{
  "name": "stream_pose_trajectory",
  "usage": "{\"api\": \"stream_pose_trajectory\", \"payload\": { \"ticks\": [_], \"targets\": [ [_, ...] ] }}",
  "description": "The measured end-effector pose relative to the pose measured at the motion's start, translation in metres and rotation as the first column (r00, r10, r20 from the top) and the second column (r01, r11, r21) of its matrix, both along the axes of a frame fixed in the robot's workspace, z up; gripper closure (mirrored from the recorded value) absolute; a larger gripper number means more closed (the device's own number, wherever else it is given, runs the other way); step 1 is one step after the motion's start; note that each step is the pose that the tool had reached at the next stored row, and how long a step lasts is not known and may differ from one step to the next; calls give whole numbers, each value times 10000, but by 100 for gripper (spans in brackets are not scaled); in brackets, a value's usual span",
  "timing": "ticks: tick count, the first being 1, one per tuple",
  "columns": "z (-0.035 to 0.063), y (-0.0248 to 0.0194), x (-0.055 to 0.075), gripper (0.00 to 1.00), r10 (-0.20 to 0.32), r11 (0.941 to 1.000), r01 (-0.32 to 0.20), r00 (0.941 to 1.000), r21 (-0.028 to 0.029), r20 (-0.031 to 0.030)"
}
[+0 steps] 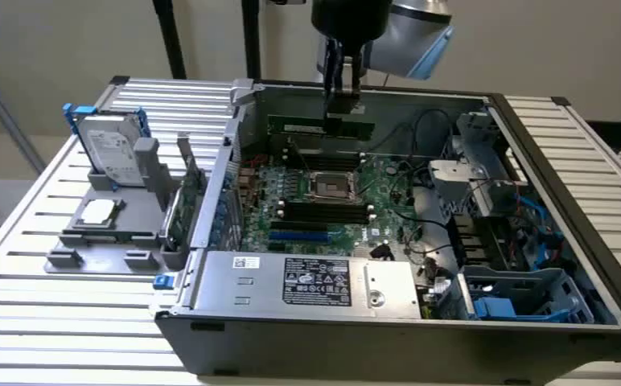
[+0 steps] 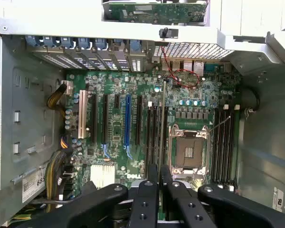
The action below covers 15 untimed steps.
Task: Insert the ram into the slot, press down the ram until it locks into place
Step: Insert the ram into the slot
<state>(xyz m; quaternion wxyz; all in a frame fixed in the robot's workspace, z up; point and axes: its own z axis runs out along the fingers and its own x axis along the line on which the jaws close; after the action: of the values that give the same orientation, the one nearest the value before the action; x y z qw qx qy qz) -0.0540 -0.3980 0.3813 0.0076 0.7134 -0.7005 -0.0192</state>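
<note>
My arm comes straight down from above into the open computer case [image 1: 568, 161], its upper part cut off by the exterior view's top edge, and my pincer [image 1: 343, 103] hangs vertically over the motherboard [image 1: 391, 181]. My pincer is clamped on the ram [image 1: 300, 125], gripping it around the middle of its length. The stick stands on edge, clear of the board, its long axis running across from the exterior view's left to its right. In the wrist view I see the ram [image 2: 163, 118] edge-on, as a thin pale line leaving my fingers [image 2: 153, 183]. It runs parallel to the black slot [image 2: 155, 135] bank beside the CPU socket [image 2: 187, 149]. Its faces are turned away there, so the chips are hidden, and my fingers cover the gripped part. I cannot tell which slot of the bank it hangs over.
</note>
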Motion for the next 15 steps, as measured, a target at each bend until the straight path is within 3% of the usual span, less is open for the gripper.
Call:
{"api": "stream_pose_trajectory", "payload": {
  "ticks": [15],
  "targets": [
    [-4, 0, 21, 87, -15, 10000, 15, 10000, 1, -4]
  ]
}}
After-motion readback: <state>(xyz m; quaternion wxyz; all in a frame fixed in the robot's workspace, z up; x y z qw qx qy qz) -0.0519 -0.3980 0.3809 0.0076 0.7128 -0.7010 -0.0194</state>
